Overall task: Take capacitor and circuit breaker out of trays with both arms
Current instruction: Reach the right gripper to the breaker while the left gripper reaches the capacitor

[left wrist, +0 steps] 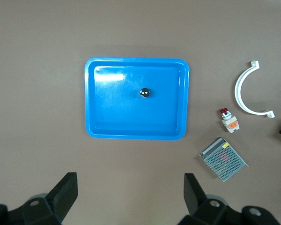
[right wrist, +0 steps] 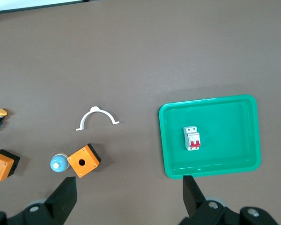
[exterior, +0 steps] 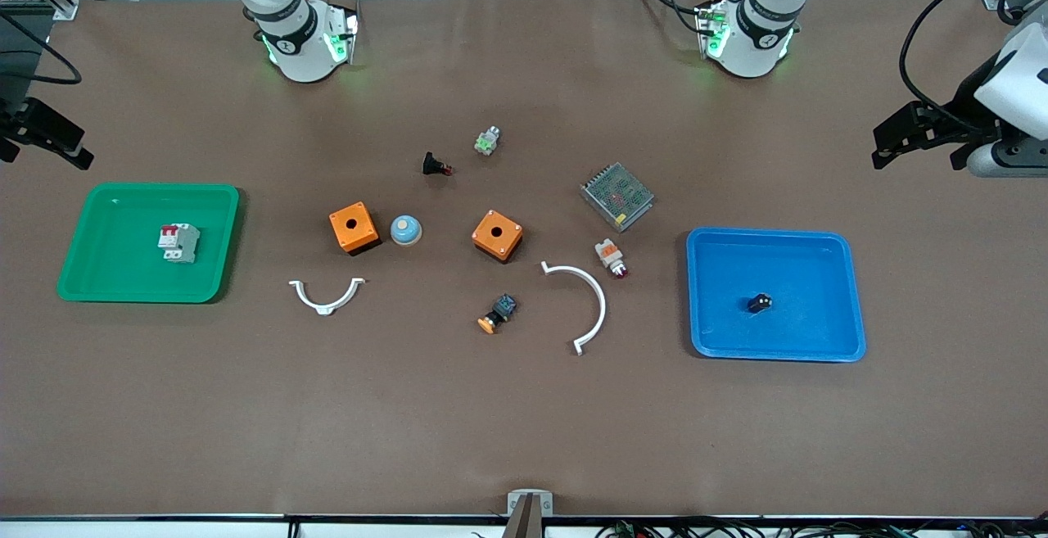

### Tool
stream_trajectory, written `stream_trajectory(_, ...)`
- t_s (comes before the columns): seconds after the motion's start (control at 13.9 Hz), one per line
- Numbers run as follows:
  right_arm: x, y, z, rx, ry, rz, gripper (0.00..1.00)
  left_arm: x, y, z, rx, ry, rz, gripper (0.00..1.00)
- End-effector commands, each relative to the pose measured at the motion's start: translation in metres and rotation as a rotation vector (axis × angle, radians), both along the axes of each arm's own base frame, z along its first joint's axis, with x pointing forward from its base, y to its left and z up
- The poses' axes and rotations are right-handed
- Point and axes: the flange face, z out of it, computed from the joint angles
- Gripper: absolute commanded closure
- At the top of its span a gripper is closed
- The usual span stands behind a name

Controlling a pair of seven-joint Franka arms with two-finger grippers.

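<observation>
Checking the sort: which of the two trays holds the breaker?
The green tray, at the right arm's end, holds the breaker. The blue tray holds only the capacitor.

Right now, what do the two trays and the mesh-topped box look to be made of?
Green tray: likely moulded plastic, glossy, with rounded rim and soft highlights. Blue tray: same look, glossy plastic with glare patches on its floor. Mesh-topped box: seems metal, dull silver-grey with a perforated top, components faintly visible through it. The breaker lies in the green tray, the capacitor in the blue.
</observation>
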Motion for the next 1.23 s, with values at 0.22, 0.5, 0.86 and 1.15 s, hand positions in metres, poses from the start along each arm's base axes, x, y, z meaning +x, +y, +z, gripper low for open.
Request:
stream_trajectory(0.22, -0.002, -0.001, 0.001, 0.002, 0.002, 0.007, 0.0, 0.02, 0.01, -0.03, 0.035, 0.046, -0.003, 0.0)
stream_trajectory(0.5, -0.001, -0.001, -0.007, 0.001, 0.012, 0.007, 0.0, 0.056, 0.021, -0.111, 0.027, 0.053, 0.015, 0.0)
stream_trajectory(0.86, 0.011, -0.026, -0.099, -0.027, 0.107, -0.027, 0.0, 0.076, 0.008, -0.245, 0.0, -0.035, -0.003, 0.0)
stream_trajectory(1.15, 0.036, -0.075, -0.188, -0.064, 0.214, 0.013, 0.0, 0.087, 0.001, -0.348, -0.026, -0.039, 0.002, 0.01)
